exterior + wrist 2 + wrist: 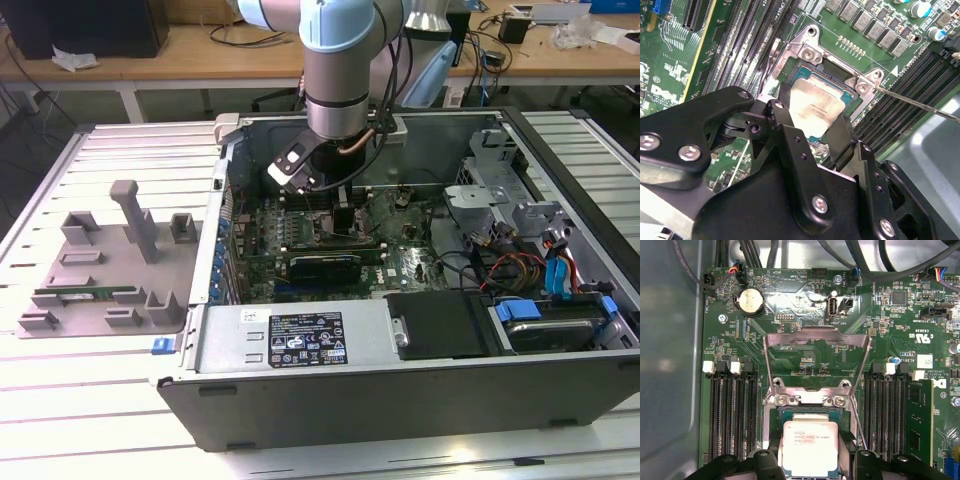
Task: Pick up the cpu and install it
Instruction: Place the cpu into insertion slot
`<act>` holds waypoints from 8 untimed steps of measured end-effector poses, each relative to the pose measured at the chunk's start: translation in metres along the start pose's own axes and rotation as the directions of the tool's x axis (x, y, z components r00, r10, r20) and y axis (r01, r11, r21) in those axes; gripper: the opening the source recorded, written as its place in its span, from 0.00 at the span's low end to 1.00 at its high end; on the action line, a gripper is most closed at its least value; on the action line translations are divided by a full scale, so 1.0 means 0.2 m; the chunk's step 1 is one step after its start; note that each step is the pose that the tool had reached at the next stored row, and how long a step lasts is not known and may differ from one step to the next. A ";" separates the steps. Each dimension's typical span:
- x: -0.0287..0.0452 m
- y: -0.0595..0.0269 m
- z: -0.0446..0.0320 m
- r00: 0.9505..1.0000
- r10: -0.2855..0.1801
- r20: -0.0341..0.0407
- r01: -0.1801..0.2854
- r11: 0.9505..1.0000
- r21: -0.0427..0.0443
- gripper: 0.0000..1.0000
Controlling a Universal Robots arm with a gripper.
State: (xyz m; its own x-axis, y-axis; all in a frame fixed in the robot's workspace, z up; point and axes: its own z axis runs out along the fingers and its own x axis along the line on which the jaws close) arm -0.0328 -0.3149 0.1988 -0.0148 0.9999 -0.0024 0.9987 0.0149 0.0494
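Note:
The cpu [810,450] is a small square chip with a silver top. It sits level between my gripper's two black fingers, right over the open socket [810,412] on the green motherboard. In the second wrist view the cpu [817,107] lies within the socket frame [807,52], with a finger [785,117] at each side of it. I cannot tell whether it is fully seated. My gripper [812,125] is shut on its edges. In the exterior view my gripper [345,225] reaches down into the open computer case [300,340] at the middle of the board.
The socket's metal load plate [817,347] stands raised, and its thin lever [920,102] sticks out sideways. Memory slots [732,415] flank the socket, and a stick [917,420] fills one. A grey fixture tray [100,270] lies at the exterior view's left. Cables [520,265] crowd the case's right.

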 end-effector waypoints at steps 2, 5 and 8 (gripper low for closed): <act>0.000 0.000 0.000 1.000 0.000 0.000 0.000 1.000 0.000 0.53; 0.000 0.000 0.001 1.000 0.000 0.000 0.000 1.000 0.000 0.53; 0.001 0.001 0.003 1.000 0.000 -0.001 0.000 1.000 -0.001 0.54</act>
State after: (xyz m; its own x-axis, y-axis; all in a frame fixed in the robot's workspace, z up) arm -0.0326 -0.3147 0.1982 -0.0148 0.9999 -0.0010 0.9986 0.0149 0.0503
